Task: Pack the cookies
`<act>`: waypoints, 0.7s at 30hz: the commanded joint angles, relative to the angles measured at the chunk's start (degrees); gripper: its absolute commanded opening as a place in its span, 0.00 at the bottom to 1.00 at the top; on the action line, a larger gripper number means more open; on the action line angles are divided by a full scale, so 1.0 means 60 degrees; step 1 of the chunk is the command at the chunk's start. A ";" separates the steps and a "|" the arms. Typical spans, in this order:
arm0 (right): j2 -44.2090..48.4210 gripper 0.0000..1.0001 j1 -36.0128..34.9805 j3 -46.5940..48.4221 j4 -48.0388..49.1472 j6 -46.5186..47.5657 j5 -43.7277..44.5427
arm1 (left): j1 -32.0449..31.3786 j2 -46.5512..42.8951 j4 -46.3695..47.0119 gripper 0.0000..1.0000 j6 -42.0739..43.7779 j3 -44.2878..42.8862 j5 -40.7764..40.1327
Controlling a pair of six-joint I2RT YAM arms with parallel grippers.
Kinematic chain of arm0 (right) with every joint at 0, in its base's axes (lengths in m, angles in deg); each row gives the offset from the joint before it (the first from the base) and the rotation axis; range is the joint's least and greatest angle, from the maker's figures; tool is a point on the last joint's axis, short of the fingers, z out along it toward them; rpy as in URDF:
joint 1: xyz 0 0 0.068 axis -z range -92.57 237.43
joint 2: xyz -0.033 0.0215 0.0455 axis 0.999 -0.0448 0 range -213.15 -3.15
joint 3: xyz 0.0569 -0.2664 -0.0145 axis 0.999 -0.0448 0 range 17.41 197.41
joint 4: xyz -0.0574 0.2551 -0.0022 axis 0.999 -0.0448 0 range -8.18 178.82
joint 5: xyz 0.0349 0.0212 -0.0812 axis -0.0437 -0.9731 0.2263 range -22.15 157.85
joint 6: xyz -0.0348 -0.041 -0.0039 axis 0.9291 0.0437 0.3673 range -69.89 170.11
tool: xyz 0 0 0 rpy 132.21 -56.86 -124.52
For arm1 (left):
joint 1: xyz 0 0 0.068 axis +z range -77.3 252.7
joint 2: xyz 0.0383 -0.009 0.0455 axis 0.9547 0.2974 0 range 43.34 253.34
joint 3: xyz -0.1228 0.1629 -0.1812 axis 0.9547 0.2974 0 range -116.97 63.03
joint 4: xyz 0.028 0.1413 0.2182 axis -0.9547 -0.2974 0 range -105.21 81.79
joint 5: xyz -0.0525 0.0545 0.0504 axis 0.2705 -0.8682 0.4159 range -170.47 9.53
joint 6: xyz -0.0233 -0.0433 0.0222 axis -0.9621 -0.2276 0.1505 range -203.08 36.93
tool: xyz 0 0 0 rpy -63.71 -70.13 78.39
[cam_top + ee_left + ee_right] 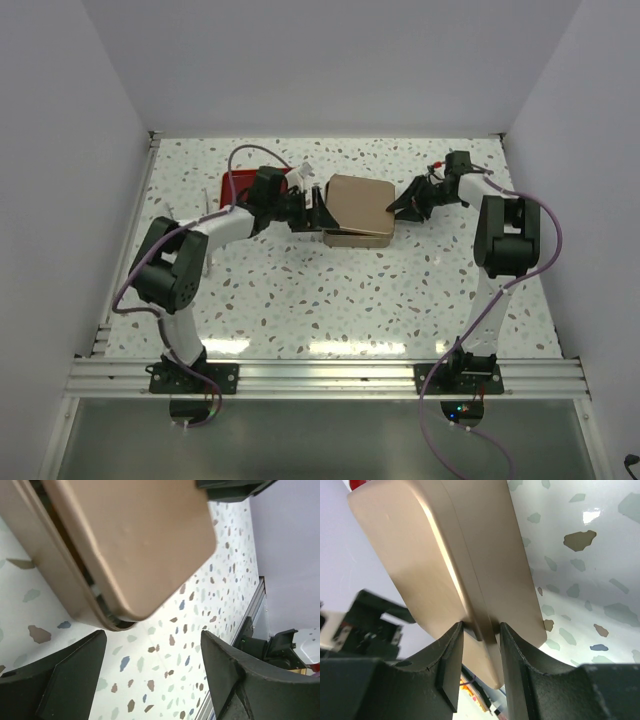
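Cookie tin lid (pixel 358 203): my right hand (pixel 481 632) pinches its right edge; my left hand (pixel 150 647) gapes wide beside it, holding nothing.

No legible text, label, brand or number — tin lid (pixel 357 205) plain gold-tan, table (pixel 300 290) just speckled.

R end effector (pixel 480 632) clamped on tan tin (pixel 420 555) edge.

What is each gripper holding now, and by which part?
The right gripper pinches the tan lid by its edge, one finger on each side. The left gripper is open and holds nothing.
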 commanded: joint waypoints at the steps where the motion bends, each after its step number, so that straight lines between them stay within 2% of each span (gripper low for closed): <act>1: -0.0097 0.37 -0.0183 -0.0118 -0.0780 0.0473 0.0768 | 0.0235 -0.1173 -0.0238 0.82 0.0511 -0.0658 -0.0113; 5: -0.0170 0.37 -0.0183 0.0072 -0.0985 0.0633 0.0768 | 0.0529 -0.1058 -0.0764 0.84 0.0716 -0.1870 -0.0655; 7: -0.0200 0.37 -0.0183 0.0175 -0.1088 0.0721 0.0754 | 0.0573 -0.0400 -0.0882 0.83 0.0819 -0.2487 -0.0962; 10: -0.0229 0.37 -0.0197 0.0205 -0.1118 0.0766 0.0710 | 0.0573 0.0874 -0.0855 0.67 0.0514 -0.4372 -0.0935; 14: -0.0229 0.37 -0.0212 0.0176 -0.1162 0.0824 0.0709 | 0.0544 0.2439 -0.0634 0.56 0.0189 -0.6072 -0.1461; 16: -0.0229 0.37 -0.0241 0.0175 -0.1205 0.0883 0.0724 | 0.0573 0.3013 -0.0576 0.52 0.0131 -0.6735 -0.1725; 21: -0.0317 0.37 -0.0271 0.0453 -0.1410 0.1014 0.0797 | 0.0588 0.5444 -0.0926 0.50 -0.0147 -0.9518 -0.1302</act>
